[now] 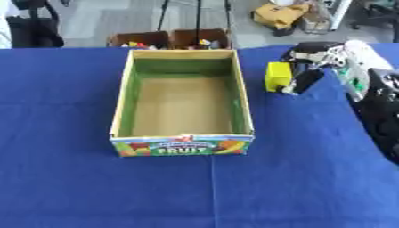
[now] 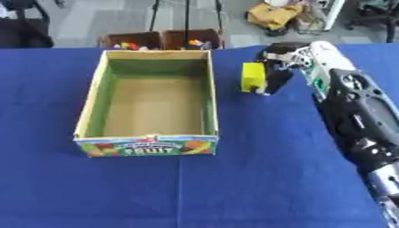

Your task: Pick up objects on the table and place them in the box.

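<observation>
1. The worktop (image 1: 70, 187) wears a matt blue cloth.
2. The box (image 1: 181, 146) is matt cardboard with a printed front.
3. The yellow block (image 2: 252, 76) looks like smooth plastic.

- The light is bright and even, and the blue counter (image 1: 70, 187) has no glare.
- Everything looks a bit soft and blurry.
- The box (image 1: 243, 104) casts only faint, small shadows.
</observation>
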Motion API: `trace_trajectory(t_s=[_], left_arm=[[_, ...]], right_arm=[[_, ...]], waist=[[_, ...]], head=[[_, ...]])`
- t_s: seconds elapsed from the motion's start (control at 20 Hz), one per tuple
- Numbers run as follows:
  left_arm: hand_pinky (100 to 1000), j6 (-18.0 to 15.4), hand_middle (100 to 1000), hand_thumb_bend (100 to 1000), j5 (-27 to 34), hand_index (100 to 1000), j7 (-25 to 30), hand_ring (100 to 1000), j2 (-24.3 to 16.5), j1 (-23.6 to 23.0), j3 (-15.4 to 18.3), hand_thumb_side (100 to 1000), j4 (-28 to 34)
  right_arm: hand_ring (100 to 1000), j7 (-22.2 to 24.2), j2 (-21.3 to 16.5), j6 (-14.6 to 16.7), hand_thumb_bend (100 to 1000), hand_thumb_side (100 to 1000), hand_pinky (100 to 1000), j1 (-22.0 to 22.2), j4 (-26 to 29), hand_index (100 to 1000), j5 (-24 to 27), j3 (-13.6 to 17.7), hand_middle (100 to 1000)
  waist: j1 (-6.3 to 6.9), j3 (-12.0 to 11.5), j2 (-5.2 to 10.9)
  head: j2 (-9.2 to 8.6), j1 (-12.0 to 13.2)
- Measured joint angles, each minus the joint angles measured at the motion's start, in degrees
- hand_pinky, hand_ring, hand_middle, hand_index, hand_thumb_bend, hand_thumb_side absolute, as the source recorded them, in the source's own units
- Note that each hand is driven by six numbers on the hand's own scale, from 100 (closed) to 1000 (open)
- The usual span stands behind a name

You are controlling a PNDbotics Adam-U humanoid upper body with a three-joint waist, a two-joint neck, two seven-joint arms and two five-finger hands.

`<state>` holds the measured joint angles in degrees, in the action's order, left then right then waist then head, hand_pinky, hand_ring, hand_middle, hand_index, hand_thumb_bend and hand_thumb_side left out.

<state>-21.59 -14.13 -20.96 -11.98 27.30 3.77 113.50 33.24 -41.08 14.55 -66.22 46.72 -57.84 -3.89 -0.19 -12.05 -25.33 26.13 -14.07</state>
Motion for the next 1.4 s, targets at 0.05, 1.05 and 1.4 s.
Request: trace_trajectory(t_s=[0.05, 1.05, 1.4], left_arm=[[462, 0.03, 840, 100, 0.00, 893, 0.00, 779, 0.00, 0.00, 0.00, 1000, 0.00], [467, 0.46, 840, 100, 0.01, 893, -0.23, 779, 0.01, 0.00, 0.00, 1000, 0.00], [470, 0.48, 840, 100, 0.08, 893, -0.20, 778, 0.01, 0.00, 0.00, 1000, 0.00]], right_arm=[[617, -0.13, 0.00, -0.10, 149, 383, 456, -0.08, 0.00, 517, 0.07, 0.00, 411], [582, -1.61, -1.03, -4.19, 100, 412, 424, -0.42, 15.75, 472, 12.25, -1.32, 369], [579, 0.61, -0.34, -6.66, 100, 416, 421, -1.35, 25.20, 472, 13.57, -4.50, 369]], waist=[[0.00, 0.03, 0.00], [0.00, 0.64, 0.07], [-0.08, 0.26, 0.25]], head=[[0.00, 0.00], [0.02, 0.05], [0.02, 0.03]])
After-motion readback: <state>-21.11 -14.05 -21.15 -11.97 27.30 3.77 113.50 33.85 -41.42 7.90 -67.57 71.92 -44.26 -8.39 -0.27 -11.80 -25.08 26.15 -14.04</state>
